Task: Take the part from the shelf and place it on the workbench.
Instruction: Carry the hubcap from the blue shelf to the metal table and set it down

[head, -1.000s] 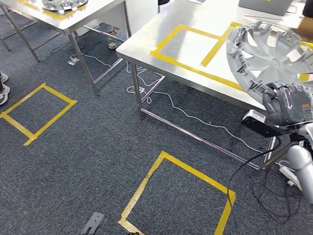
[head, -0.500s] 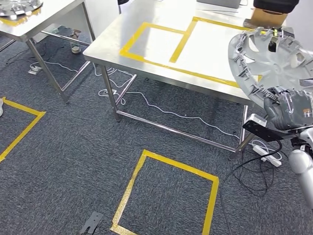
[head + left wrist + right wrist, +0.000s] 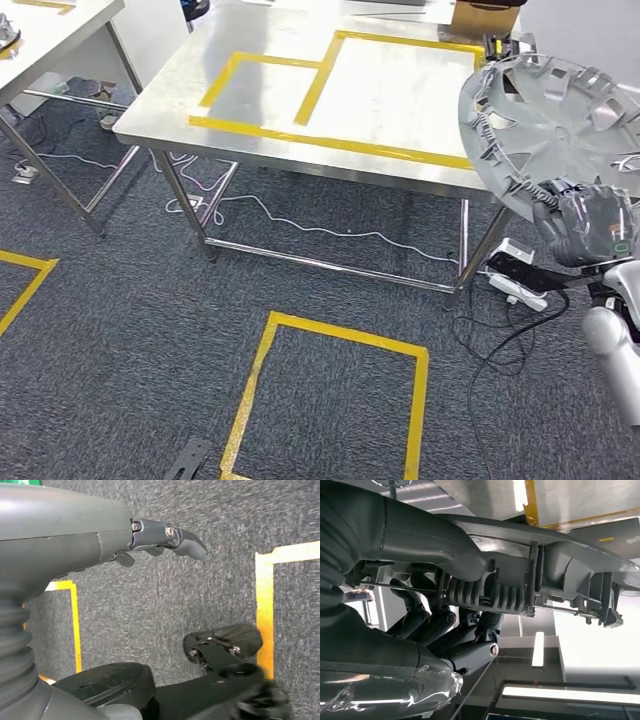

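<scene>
Hubcap, grey and held inner side up, sat in my right hand, whose fingers clamped its near rim, and it hung tilted over the right-hand end of the steel workbench, to the right of the yellow tape outline on its top. My left hand hung down over the carpet away from the workbench, with nothing in it and the fingers I could see slightly bent.
</scene>
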Motion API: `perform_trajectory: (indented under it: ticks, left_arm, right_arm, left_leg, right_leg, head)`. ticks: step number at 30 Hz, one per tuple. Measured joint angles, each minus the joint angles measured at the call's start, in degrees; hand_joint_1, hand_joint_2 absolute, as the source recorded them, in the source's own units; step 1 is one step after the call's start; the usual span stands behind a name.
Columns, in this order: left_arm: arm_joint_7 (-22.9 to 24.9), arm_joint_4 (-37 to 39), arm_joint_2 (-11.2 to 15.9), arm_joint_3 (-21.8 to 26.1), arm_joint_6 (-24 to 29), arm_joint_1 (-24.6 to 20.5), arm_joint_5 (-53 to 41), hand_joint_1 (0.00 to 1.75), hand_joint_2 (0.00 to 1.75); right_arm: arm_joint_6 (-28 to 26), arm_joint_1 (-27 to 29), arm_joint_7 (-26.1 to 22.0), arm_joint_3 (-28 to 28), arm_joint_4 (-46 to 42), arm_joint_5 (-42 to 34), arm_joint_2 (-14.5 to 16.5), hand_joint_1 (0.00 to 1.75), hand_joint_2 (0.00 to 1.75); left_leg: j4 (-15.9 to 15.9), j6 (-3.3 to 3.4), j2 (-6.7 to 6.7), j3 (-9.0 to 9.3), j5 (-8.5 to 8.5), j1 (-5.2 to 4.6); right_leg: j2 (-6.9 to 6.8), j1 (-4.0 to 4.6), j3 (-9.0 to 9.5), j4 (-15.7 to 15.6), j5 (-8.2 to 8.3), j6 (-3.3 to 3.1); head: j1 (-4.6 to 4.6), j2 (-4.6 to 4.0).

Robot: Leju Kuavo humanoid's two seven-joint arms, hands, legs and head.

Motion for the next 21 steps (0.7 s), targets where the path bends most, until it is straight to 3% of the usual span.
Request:
perform_trajectory:
  ticks: [2,3,6,13,21]
  left_arm:
    - [0.0,0.0,0.0,0.0,0.0,-0.1,0.0,0.00,1.75]
    - [0.0,0.0,0.0,0.0,0.0,-0.1,0.1,0.00,1.75]
    - [0.0,0.0,0.1,0.0,0.1,-0.1,0.1,0.00,1.75]
    - [0.0,0.0,0.1,0.0,0.1,-0.1,0.1,0.00,1.75]
    - [0.0,0.0,0.1,0.0,0.0,-0.1,0.1,0.00,1.75]
  right_arm:
    - [0.0,0.0,0.0,0.0,0.0,0.1,0.0,1.75,1.75]
    - [0.0,0.0,0.1,-0.1,0.0,0.1,0.0,1.75,1.75]
    - [0.1,0.0,0.0,-0.1,0.1,0.2,0.0,1.75,1.75]
    - [0.1,0.0,0.0,0.0,0.2,0.2,0.0,1.75,1.75]
    - [0.3,-0.5,-0.1,0.1,0.6,0.4,0.0,1.75,1.75]
  left_leg:
    - [-4.8,0.15,-0.38,2.19,1.40,0.13]
    - [-5.6,0.15,-0.51,2.46,1.35,0.18]
    - [-5.8,0.34,-0.59,2.44,1.53,0.16]
    - [-5.8,1.09,-0.78,2.33,1.61,0.02]
    - [-5.8,1.17,-0.78,2.31,1.75,0.03]
  right_leg:
    - [0.44,0.17,-0.21,0.2,0.01,0.35]
    - [0.56,0.27,-0.32,0.2,0.05,0.32]
    - [0.51,0.26,-0.10,-0.4,0.36,0.16]
    - [0.22,0.19,0.28,-1.2,0.82,1.23]
    - [0.23,0.20,0.14,-1.1,0.89,1.36]
  head:
    - [0.01,0.00]
    - [0.02,0.00]
    - [0.07,0.00]
    - [0.05,0.00]
    - [0.02,0.00]
